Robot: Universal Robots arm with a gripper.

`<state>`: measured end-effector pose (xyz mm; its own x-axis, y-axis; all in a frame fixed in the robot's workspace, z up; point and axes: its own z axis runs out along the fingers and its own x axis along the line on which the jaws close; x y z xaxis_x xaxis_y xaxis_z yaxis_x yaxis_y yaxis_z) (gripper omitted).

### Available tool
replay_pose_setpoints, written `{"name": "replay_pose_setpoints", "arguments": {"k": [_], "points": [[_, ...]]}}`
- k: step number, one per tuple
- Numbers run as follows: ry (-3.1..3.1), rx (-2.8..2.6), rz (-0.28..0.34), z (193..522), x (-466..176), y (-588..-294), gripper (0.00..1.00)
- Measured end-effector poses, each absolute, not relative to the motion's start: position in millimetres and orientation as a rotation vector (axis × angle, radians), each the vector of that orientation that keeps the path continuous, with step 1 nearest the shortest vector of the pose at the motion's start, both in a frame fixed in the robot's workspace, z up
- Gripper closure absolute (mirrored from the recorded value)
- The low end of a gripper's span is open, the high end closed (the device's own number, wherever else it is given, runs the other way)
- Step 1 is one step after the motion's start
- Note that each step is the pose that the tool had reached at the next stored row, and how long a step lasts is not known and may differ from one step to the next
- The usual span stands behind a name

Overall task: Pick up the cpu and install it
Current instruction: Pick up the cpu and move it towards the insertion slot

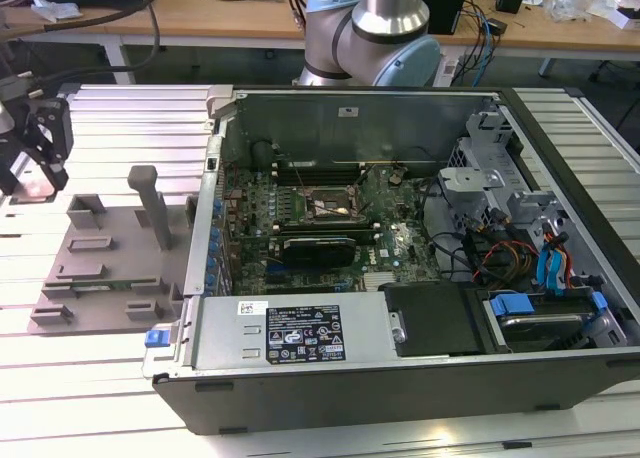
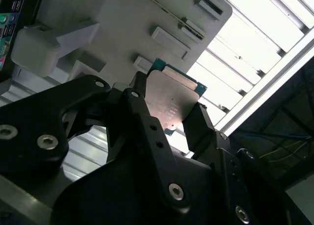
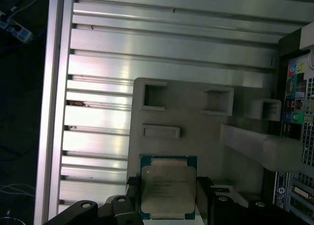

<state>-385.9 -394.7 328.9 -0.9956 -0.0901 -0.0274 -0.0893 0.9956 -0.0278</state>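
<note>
The jaws are closed onto the cpu point(image 2: 171, 95), pinching it by two opposite edges. In the second wrist view one black finger point(image 2: 198, 126) presses against one side of the chip and its partner against the other, with the gripper point(image 2: 169, 114) centred on it. The pale silver metal top faces the camera, and a thin green rim shows around it.

In the first wrist view the cpu point(image 3: 168, 185) sits square between the same fingers of the gripper point(image 3: 168, 198), with the grey tray point(image 3: 196, 112) beyond it. The tray carries raised rectangular pockets and a thick upright post point(image 3: 265, 149).

In the exterior view the gripper point(image 1: 35, 163) hangs at the far left of the scene, just off the tray's point(image 1: 110, 268) far corner and over the slatted aluminium table point(image 1: 120, 128). The chip touches nothing beneath it.

To the exterior view's right of the tray, touching its edge, lies the open computer case point(image 1: 400, 378). Inside it is a green motherboard point(image 1: 400, 243) with a square socket frame point(image 1: 325, 206) well apart from the gripper, and a long black block point(image 1: 320, 246) lies just beside that socket. Coloured cables and blue clips point(image 1: 555, 268) crowd the case's right end. The arm's point(image 1: 375, 23) grey and pale-blue joint rises behind the case, in front of a wooden desk point(image 1: 230, 8).
</note>
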Motion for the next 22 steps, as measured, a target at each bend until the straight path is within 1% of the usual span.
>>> {"name": "replay_pose_setpoints", "arguments": {"k": [22], "points": [[3.11,-0.14,-0.041,350,-386,-395,0.45]]}}
